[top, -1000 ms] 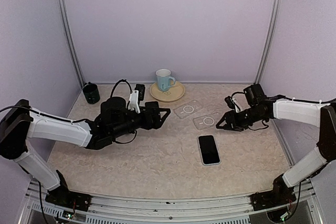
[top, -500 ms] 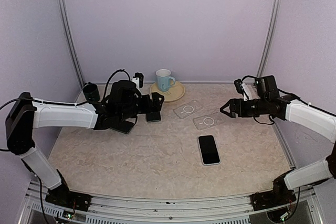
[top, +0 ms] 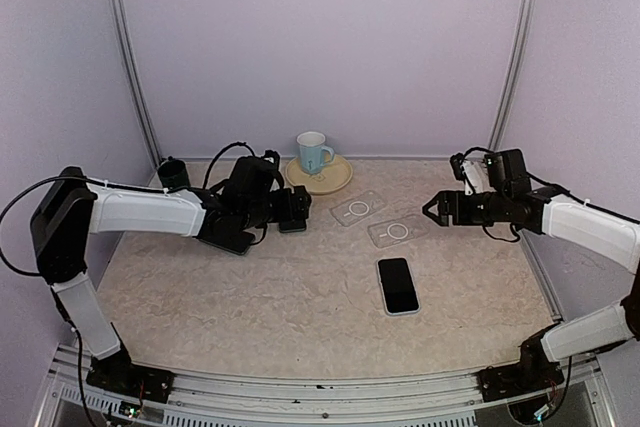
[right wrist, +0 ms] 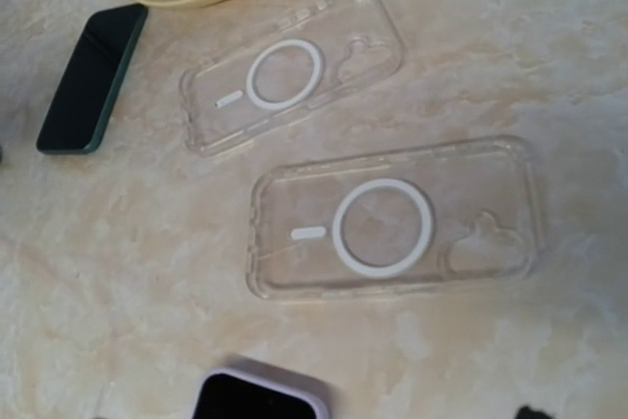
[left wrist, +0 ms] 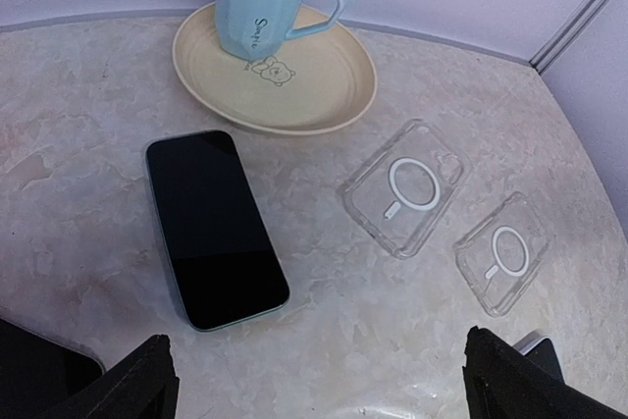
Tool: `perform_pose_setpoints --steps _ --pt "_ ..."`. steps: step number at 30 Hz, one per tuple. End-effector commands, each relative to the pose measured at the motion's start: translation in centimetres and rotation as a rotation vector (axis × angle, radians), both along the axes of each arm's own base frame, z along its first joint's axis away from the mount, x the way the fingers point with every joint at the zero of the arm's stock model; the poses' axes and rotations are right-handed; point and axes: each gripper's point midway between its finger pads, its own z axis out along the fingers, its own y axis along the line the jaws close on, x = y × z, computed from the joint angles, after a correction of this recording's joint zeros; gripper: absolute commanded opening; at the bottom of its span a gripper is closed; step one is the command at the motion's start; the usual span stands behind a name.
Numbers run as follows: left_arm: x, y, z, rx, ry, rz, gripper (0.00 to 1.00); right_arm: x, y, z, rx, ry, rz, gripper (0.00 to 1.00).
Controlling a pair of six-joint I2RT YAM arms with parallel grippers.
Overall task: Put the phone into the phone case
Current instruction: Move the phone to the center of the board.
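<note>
1. Left end effector (top: 298, 207) spread wide, empty, hovering over the green-edged phone (left wrist: 216, 228) lying flat on the table (top: 300, 297).
2. Right end effector (top: 432, 209) open, empty, near the right clear case (right wrist: 392, 218); the left clear case (right wrist: 289, 71) lies just beside it.
3. Lilac-edged phone (top: 398, 285) lies apart, uncased.

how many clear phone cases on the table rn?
2. The far case lies beside the yellow plate; the near case lies next to it, just behind the mid-table phone. No others visible.

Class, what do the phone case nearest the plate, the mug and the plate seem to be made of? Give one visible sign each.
Phone case: probably glossy clear plastic; the table shows through it. Mug: likely glazed ceramic, pale blue with soft highlights. Plate: smooth cream, ceramic or melamine; unclear which.
</note>
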Motion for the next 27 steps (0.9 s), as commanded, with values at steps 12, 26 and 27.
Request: perform_pose_setpoints --steps 12,26,27 --pt "0.7 5.2 -4.6 0.087 0.110 0.121 0.99 0.3 2.5 -0.5 -0.006 -0.033 0.064 1.00" --pt "0.0 10.3 -4.0 0.077 0.112 0.230 0.99 2.6 1.6 -4.5 -0.091 0.081 -0.047 0.99" --pt "0.1 10.8 -4.1 0.075 0.114 0.239 0.99 2.8 1.6 -4.9 -0.097 0.089 -0.056 0.99"
